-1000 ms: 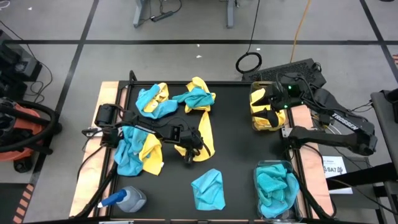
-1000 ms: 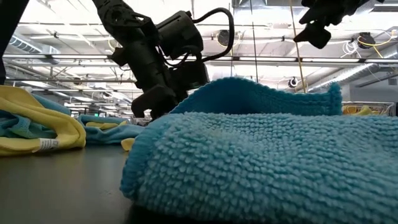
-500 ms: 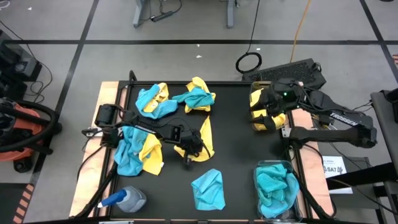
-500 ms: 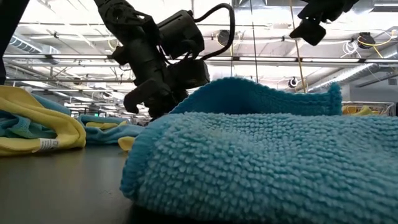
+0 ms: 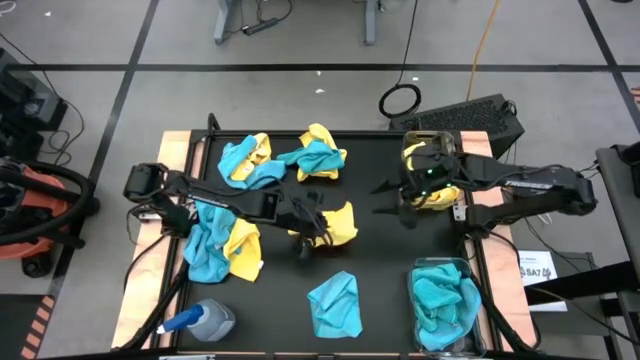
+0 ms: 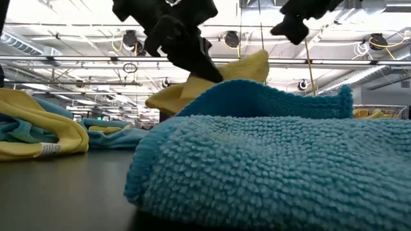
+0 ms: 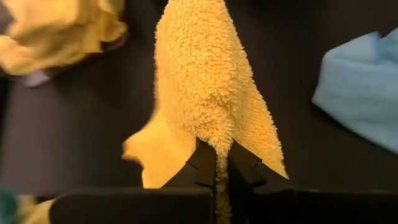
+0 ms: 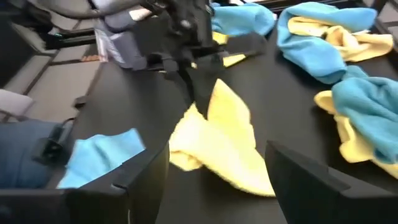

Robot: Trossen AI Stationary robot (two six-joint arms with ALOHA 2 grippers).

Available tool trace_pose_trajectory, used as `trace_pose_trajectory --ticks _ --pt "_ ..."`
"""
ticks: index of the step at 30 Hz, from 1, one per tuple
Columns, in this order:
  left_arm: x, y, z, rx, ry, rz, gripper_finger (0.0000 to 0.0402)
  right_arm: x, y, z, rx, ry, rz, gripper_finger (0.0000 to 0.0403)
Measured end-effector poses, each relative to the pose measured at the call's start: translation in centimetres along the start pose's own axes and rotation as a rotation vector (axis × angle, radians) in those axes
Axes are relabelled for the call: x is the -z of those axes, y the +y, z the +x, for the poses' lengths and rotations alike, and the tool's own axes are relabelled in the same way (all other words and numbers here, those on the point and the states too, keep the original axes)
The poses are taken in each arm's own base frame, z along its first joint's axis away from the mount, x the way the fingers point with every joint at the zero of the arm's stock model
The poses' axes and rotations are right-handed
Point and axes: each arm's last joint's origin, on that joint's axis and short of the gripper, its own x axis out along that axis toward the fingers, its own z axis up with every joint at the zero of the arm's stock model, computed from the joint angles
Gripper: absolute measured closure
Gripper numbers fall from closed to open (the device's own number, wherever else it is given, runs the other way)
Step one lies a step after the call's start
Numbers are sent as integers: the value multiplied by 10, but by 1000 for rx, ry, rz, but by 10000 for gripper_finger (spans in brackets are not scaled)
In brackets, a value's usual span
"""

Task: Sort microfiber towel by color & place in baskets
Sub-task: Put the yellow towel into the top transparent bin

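My left gripper (image 5: 316, 228) is shut on a yellow microfiber towel (image 5: 340, 222) at the table's middle and holds it raised, as the low view shows (image 6: 212, 80). My right gripper (image 5: 386, 198) hovers open just right of that towel, with nothing between its fingers. A teal towel (image 5: 335, 303) lies flat near the front edge. Mixed yellow and teal towels lie in heaps at the left (image 5: 225, 242) and the far side (image 5: 315, 155). One basket (image 5: 428, 190) at the far right holds yellow towels. The other basket (image 5: 447, 312) at the near right holds teal ones. My left gripper pinches a bunched peak of the yellow towel (image 7: 219, 148) between its two fingers. The fingers come from above, slanting toward the table's right. The towel hangs below them in a cone and widens downward (image 8: 217, 140). Whether its lower edge touches the table, I cannot tell.
A blue-capped spray bottle (image 5: 205, 320) lies at the near left corner. Bare black tabletop (image 5: 385, 260) shows between the held towel and the two baskets. In the low view the teal towel (image 6: 276, 160) fills the foreground.
My left gripper has shut on the yellow towel and risen. The towel, which lay stretched out on the table, is now gathered into a hanging bunch. My right gripper has moved from above the yellow basket toward the table's middle and stayed open.
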Motion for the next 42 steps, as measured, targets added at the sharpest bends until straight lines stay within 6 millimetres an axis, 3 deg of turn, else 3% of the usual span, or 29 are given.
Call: trace_pose_trajectory --ticks 10,19,36,42 --pt "-21 -7 -21 -200 -65 194 391 -3 6 56 2 3 -14 147" --pt "-35 -21 -27 -394 -61 397 391 6 3 87 17 67 56 147" --pt "-53 -33 -35 -515 -123 630 391 6 18 96 1 48 36 151" --pt "-58 -37 -37 -527 -158 674 374 5 20 96 -7 27 30 201"
